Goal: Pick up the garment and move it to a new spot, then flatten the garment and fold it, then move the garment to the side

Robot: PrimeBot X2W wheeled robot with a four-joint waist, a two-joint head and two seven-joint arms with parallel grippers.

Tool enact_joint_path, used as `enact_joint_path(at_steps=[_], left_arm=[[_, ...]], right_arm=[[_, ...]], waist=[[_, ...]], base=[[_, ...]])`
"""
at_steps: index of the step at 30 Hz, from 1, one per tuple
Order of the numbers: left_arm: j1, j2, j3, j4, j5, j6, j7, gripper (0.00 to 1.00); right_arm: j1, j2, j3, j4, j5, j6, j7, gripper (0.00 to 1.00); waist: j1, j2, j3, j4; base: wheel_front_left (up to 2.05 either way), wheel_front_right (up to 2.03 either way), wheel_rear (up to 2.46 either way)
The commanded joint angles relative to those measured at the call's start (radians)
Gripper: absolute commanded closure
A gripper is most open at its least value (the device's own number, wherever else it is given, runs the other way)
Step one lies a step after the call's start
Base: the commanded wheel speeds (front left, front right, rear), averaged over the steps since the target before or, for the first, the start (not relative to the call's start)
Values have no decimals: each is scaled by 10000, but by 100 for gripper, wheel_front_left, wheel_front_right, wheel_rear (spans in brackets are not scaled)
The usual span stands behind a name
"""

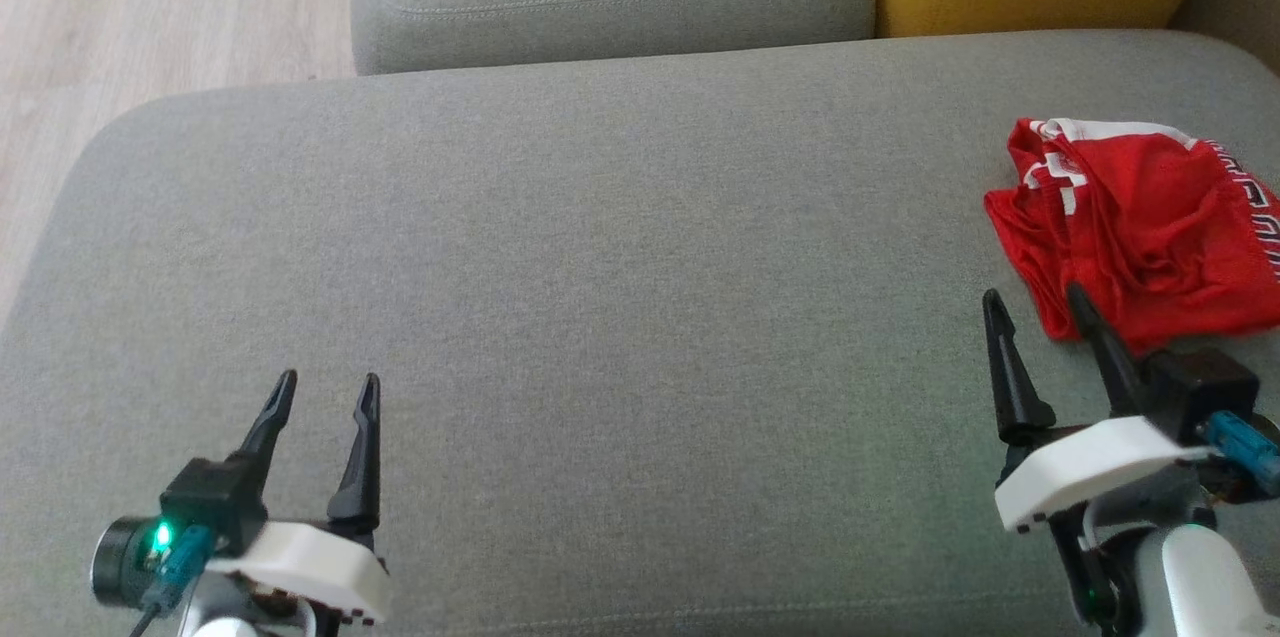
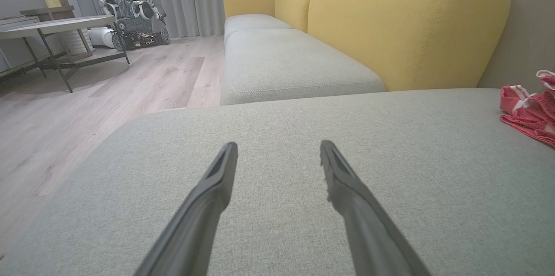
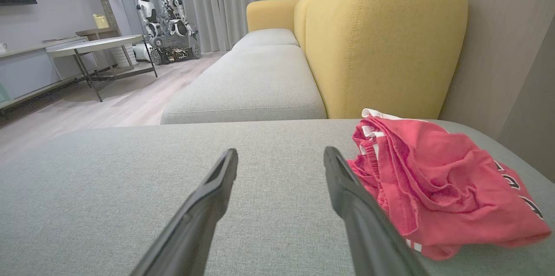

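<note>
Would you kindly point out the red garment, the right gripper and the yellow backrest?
red garment [image 1: 1140, 227], head view, crumpled middle.
right gripper [image 1: 1032, 292], head view, midway between its fingers.
yellow backrest [image 3: 381, 42], right wrist view, front face.

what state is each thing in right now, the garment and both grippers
garment: crumpled in a heap, not flattened or folded, lying on the grey cushion toward its right end
left gripper: open, empty, over bare cushion, well apart from the garment
right gripper: open, empty, just beside the garment's near edge
</note>
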Motion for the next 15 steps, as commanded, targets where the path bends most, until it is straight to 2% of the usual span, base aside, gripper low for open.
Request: enact_joint_path(at_steps=[1, 15], left_arm=[[-348, 307, 404, -356, -45, 59, -20, 0], [-407, 350, 355, -346, -101, 86, -33, 0]], right_arm=[[-260, -25, 193, -426, 46, -9, 21, 0], [-268, -24, 157, -496, 35, -9, 89, 0]], waist=[[1, -1, 9, 6], [1, -1, 50, 72]], base=[[0, 0, 0], [0, 0, 0]])
